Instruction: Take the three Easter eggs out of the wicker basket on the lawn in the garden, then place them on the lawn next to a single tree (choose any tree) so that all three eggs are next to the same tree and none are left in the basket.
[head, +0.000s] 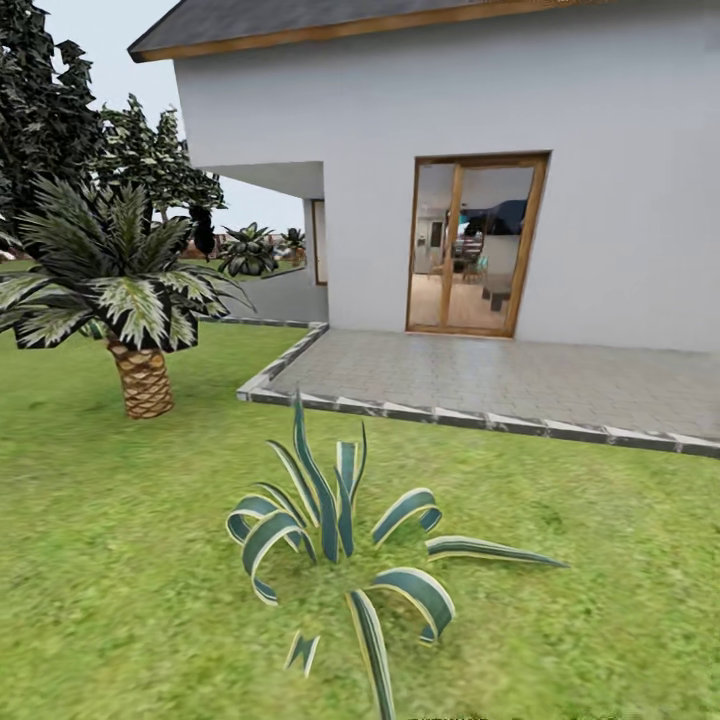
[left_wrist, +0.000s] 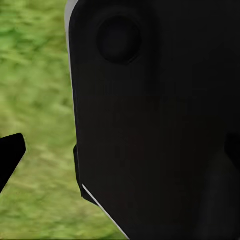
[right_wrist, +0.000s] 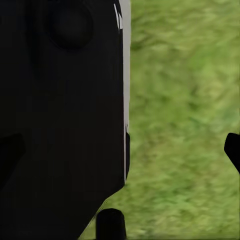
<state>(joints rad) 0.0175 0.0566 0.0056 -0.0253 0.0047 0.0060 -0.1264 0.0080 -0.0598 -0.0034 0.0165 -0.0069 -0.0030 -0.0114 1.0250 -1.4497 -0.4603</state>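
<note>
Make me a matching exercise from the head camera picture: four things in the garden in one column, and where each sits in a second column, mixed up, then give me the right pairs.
Things:
1. palm tree
2. striped spiky plant
3. glass door
4. paved patio

Places:
A. on the lawn, in the near middle of the view
B. set in the white wall of the house
C. on the grass at the left, beyond the patio's corner
D. flat on the ground in front of the door

Pairs: 1-C, 2-A, 3-B, 4-D
</note>
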